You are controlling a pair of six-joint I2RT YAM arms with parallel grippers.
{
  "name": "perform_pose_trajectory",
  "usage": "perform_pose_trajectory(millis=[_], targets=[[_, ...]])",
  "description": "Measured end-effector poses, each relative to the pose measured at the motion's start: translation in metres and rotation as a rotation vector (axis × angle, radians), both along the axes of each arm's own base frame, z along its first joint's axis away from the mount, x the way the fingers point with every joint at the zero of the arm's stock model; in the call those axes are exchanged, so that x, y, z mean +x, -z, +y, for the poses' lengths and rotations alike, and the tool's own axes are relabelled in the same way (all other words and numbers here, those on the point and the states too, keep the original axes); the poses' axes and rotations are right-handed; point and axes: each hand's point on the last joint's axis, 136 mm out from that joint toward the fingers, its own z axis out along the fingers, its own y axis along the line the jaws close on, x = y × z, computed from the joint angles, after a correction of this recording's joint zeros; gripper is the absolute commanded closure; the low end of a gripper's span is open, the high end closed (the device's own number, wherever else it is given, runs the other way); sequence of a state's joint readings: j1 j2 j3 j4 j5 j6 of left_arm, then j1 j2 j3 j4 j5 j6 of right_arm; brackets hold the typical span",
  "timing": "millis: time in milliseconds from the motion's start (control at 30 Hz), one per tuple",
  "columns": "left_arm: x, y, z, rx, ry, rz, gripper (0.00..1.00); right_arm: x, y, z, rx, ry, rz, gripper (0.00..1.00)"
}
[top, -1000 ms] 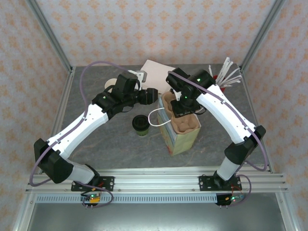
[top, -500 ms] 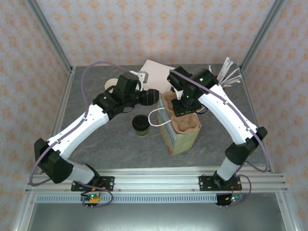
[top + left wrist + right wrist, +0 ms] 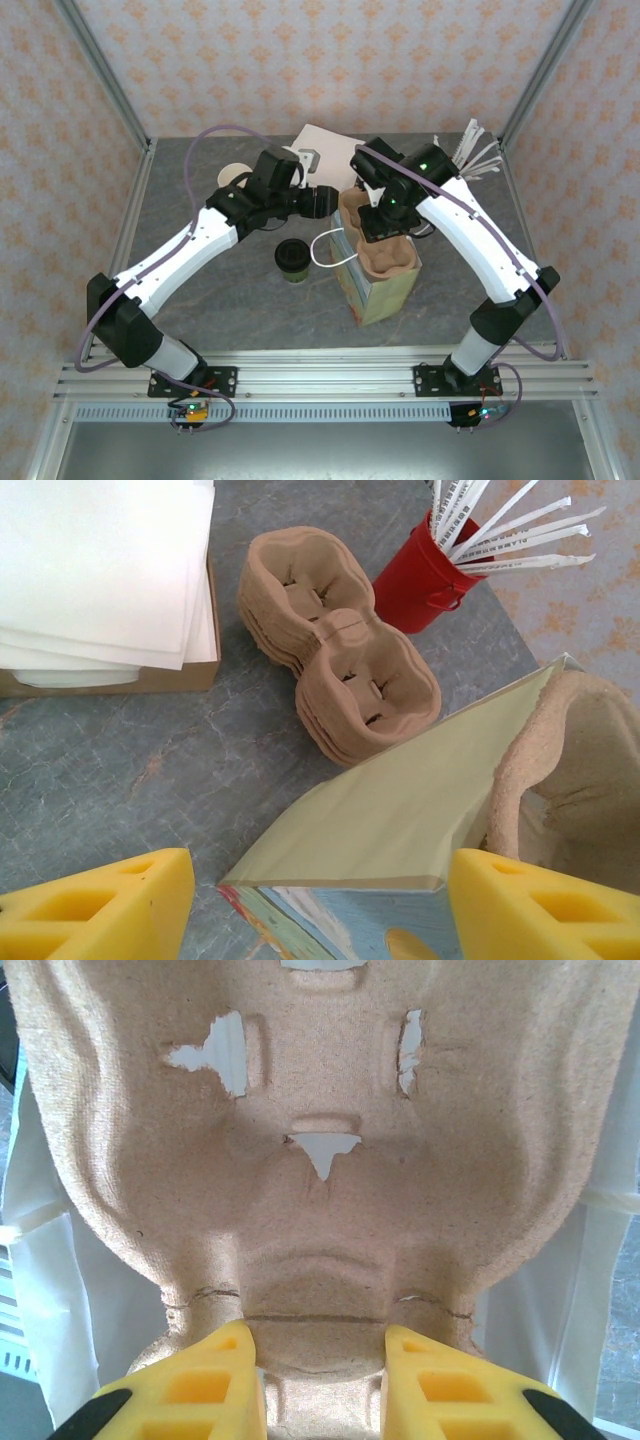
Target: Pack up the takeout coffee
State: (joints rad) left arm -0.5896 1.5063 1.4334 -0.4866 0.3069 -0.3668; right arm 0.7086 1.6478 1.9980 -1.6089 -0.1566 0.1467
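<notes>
One cup carrier (image 3: 330, 1140) sits pinched in the right pincer (image 3: 318, 1338).

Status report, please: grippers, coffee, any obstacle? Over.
Left gripper open at paper bag rim. Right gripper shut on cup carrier in bag mouth. Takeout coffee on table beside bag, not packed.

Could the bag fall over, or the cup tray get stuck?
1. The right gripper pinches the cup tray at its middle, over the mouth of the paper bag. The tray looks nearly as wide as the mouth, so it might jam or tilt.
2. The left gripper is open around the bag's edge, not holding it, so a push could tip the bag.
3. The takeout coffee stands close beside the bag and might get knocked.
</notes>
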Motion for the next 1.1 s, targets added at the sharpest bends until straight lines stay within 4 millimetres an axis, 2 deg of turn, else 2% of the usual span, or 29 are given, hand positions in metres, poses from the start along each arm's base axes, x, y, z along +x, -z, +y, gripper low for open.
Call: perform_pose_trajectory(millis=[200,433,1100], targets=[[0.000,0.000,0.000,0.002,0.000,-0.001,0.31,-0.008,0.005,-0.006,-0.011,0.008,0.016,0.72],[0.001,0.000,0.001,0.006,-0.005,-0.003,0.31,-0.017,0.020,-0.012,-0.041,0.011,0.065,0.72],[-0.001,-0.002,0.002,0.011,-0.011,-0.009,0.29,-0.016,0.029,-0.012,-0.053,0.012,0.077,0.72]])
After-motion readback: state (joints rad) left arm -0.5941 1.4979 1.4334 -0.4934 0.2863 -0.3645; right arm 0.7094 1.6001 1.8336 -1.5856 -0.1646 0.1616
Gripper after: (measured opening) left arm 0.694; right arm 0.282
